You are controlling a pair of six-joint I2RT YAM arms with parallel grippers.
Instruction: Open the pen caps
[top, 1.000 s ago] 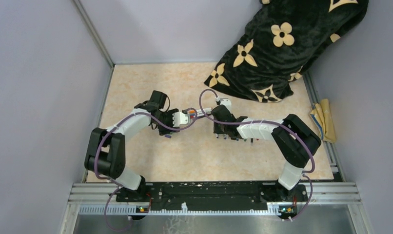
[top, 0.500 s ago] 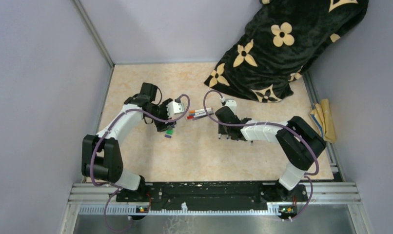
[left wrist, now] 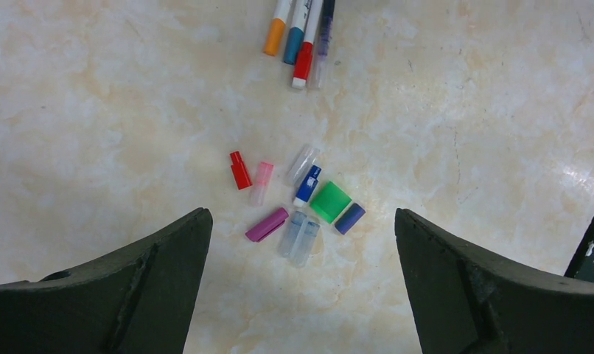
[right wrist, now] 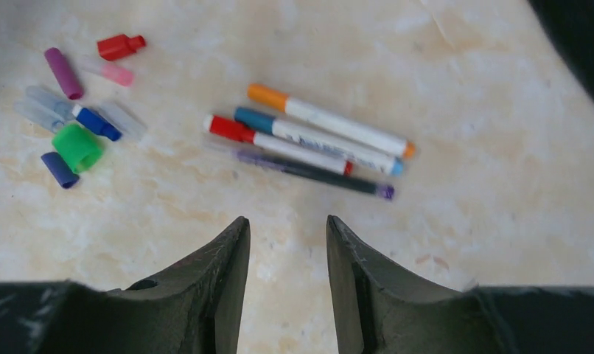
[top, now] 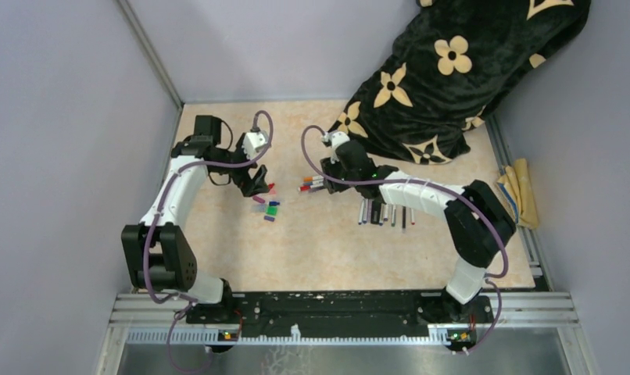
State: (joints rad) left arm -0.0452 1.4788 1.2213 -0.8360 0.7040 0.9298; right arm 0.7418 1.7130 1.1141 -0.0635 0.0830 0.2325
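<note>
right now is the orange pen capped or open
Capped: the orange pen has its orange cap seated on the barrel's end.

The left arm (top: 173, 195) was seen extended toward the upper left of the frame with the left gripper (left wrist: 301, 215) spread wide and empty, while the right arm (top: 412, 197) was bent toward centre, the right gripper (right wrist: 283, 221) narrowly parted, empty.

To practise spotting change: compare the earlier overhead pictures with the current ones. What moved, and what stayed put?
The left hand drew back leftward and opened wide above the loose caps. The right hand swung left, over the four capped pens, uncovering the row of pens nearer its base. The flowered blanket stayed put.
</note>
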